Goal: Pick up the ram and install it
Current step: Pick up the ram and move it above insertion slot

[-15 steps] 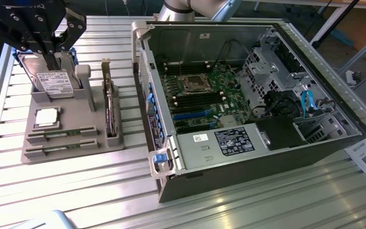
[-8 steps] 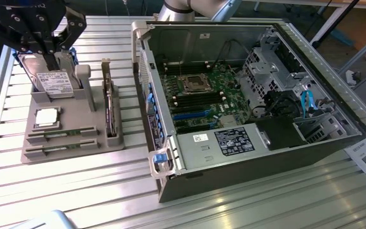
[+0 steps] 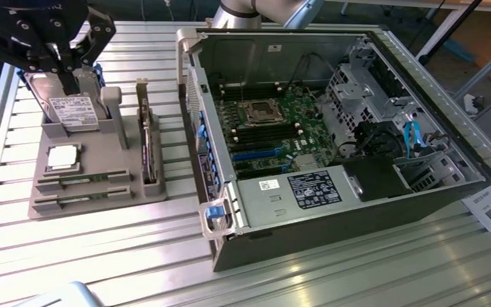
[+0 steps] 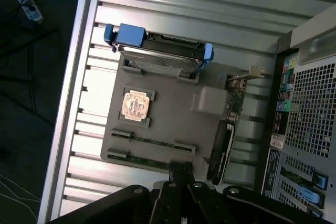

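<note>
Two ram sticks, thin and green, lie in the slots of the grey holder (image 3: 100, 163): one ram stick (image 3: 84, 180) (image 4: 152, 142) and a second (image 3: 81, 199) (image 4: 143, 159) nearer the holder's edge. My black gripper (image 3: 64, 67) (image 4: 181, 170) hangs high above the holder, over the hard drive (image 3: 73, 110) (image 4: 160, 51) in the exterior view. Its fingers are shut and hold nothing. In the wrist view the fingertips sit just over the holder's edge beside the ram sticks, well above them.
The holder also carries a square processor chip (image 3: 64, 157) (image 4: 136, 104) and an upright dark expansion card (image 3: 148, 150) (image 4: 223, 148). An open computer case (image 3: 254, 211) with its motherboard (image 3: 271, 128) lies at the exterior view's right. Everything rests on a ribbed metal table (image 3: 100, 243).
</note>
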Robot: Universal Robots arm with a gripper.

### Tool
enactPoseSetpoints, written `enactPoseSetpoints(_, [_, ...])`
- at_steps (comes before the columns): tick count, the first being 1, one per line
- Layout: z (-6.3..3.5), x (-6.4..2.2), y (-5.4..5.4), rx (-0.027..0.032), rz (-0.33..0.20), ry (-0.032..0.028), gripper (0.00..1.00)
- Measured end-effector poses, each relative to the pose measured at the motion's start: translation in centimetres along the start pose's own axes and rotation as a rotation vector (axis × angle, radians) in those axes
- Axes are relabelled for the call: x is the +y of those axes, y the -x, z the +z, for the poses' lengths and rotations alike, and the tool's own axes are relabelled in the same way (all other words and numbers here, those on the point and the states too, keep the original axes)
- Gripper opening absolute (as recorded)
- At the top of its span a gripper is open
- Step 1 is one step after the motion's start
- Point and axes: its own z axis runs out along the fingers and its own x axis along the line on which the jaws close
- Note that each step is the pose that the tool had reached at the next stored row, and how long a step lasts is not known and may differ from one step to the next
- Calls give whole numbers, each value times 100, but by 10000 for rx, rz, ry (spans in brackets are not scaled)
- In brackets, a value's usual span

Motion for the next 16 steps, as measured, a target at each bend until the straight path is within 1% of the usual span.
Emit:
enactPoseSetpoints(3, [0,0,0,22,-513,1,10])
enactPoseSetpoints(4, [0,0,0,32,-756,1,10])
enactPoseSetpoints(5, [0,0,0,49,-1158,2,10])
enactPoseSetpoints(8, [1,0,0,82,-1929,4,10])
enactPoseSetpoints(13, [1,0,0,122,-2874,5,10])
enactPoseSetpoints(15, [1,0,0,145,-3425,6,10])
enactPoseSetpoints(16, [1,0,0,153,-3598,7,10])
